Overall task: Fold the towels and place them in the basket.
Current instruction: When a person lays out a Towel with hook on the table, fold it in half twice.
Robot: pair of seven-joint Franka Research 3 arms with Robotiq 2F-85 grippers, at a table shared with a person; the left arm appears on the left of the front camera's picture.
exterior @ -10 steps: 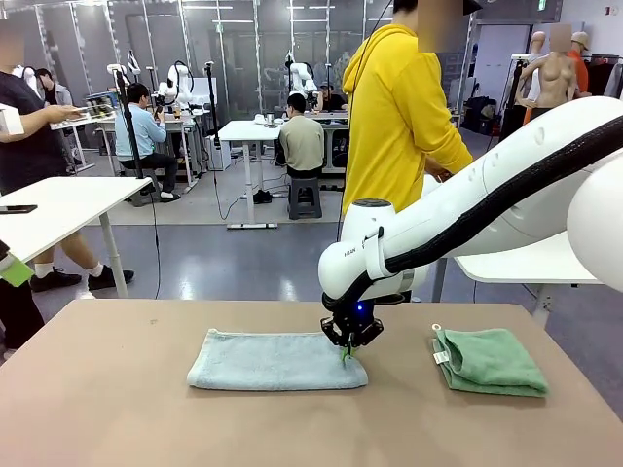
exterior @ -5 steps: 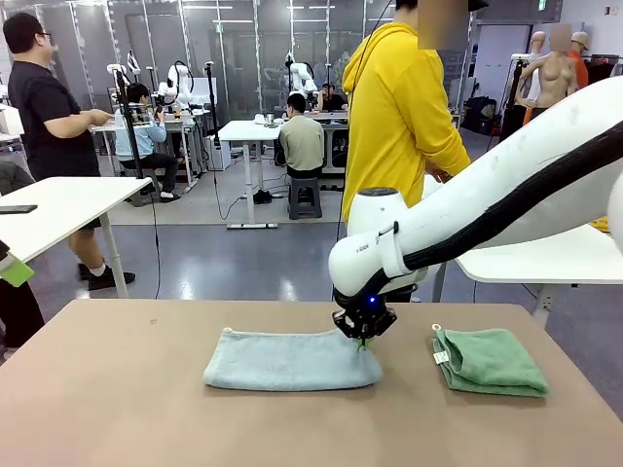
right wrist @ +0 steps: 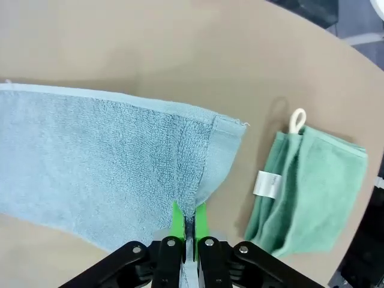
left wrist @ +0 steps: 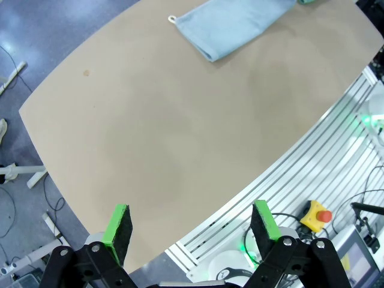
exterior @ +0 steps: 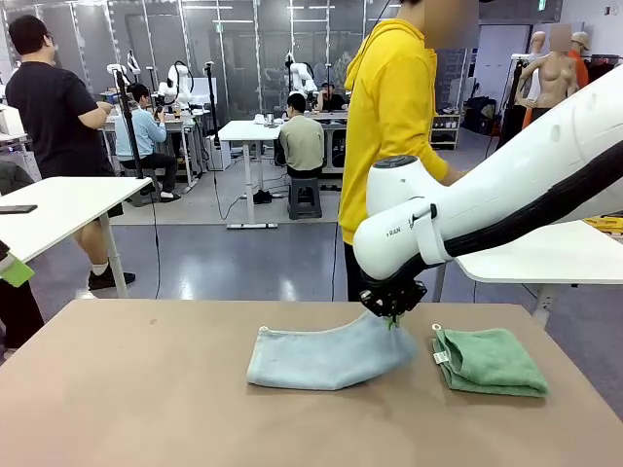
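Dragging has carried the pale blue towel (exterior: 326, 356) rightward across the table (exterior: 146, 409), its lifted corner pinched in the clamped right gripper (exterior: 392, 313) just beside the folded mint green towel (exterior: 490, 362), while the left gripper (left wrist: 191, 225) hangs spread and empty, suggesting folding comes next.

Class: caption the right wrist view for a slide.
Right tool pinches the blue towel beside the folded green towel.
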